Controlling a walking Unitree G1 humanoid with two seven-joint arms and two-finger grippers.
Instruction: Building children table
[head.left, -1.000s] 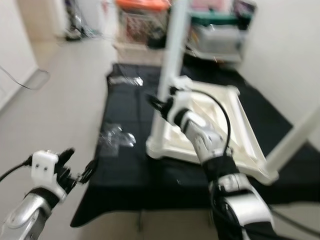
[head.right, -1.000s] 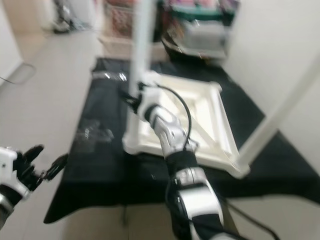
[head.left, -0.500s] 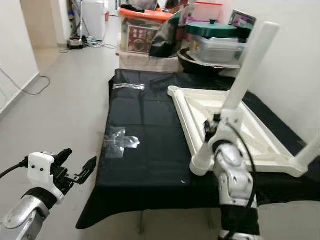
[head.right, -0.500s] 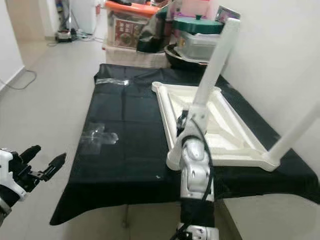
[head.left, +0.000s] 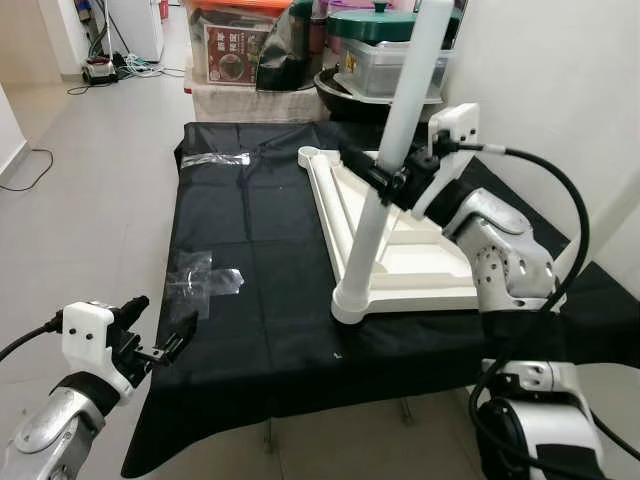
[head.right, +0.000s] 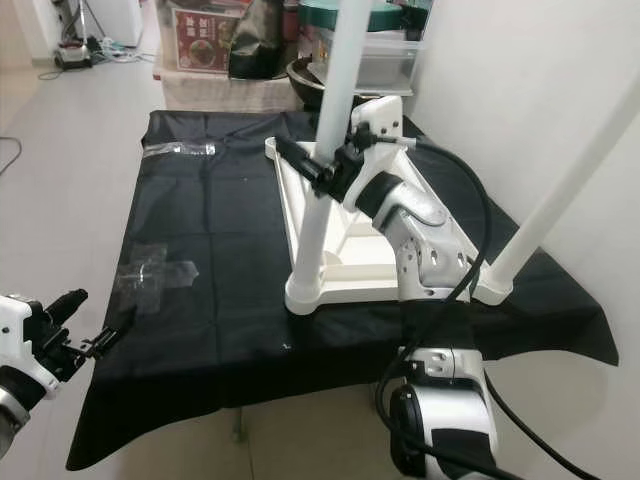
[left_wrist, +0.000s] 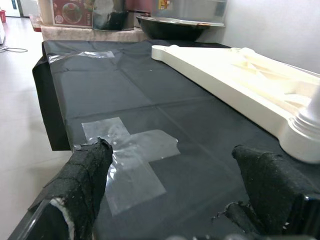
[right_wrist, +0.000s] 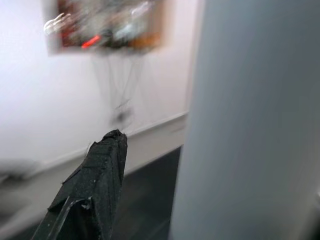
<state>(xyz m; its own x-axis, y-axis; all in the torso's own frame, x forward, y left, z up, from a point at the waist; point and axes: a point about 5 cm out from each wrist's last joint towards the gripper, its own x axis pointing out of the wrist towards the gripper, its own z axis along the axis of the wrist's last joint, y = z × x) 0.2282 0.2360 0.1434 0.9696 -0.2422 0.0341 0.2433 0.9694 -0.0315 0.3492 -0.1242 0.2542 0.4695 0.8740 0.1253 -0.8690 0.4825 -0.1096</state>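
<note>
The white children's table (head.left: 420, 295) lies upside down on a black cloth (head.left: 270, 230). An upright white leg (head.left: 400, 110) stands at its near left corner, and a second leg (head.right: 570, 180) slants up on the right. My right gripper (head.left: 372, 170) is open around the near leg about halfway up. The right wrist view has one black finger (right_wrist: 95, 195) beside the leg (right_wrist: 250, 125). My left gripper (head.left: 160, 335) hangs open, low beside the cloth's near left edge. Nothing lies between its fingers (left_wrist: 90, 170), which face a clear tape patch (left_wrist: 135, 155).
Storage boxes and a lidded pot (head.left: 390, 60) crowd the far end of the cloth. A white wall (head.left: 540, 80) runs close along the right side. Tiled floor (head.left: 90, 180) stretches to the left, with a cable (head.left: 25, 170) on it.
The whole view has swung and sharpened as the camera moved. My right gripper now sits higher on the leg than half a second ago. The left gripper has stayed open in its place.
</note>
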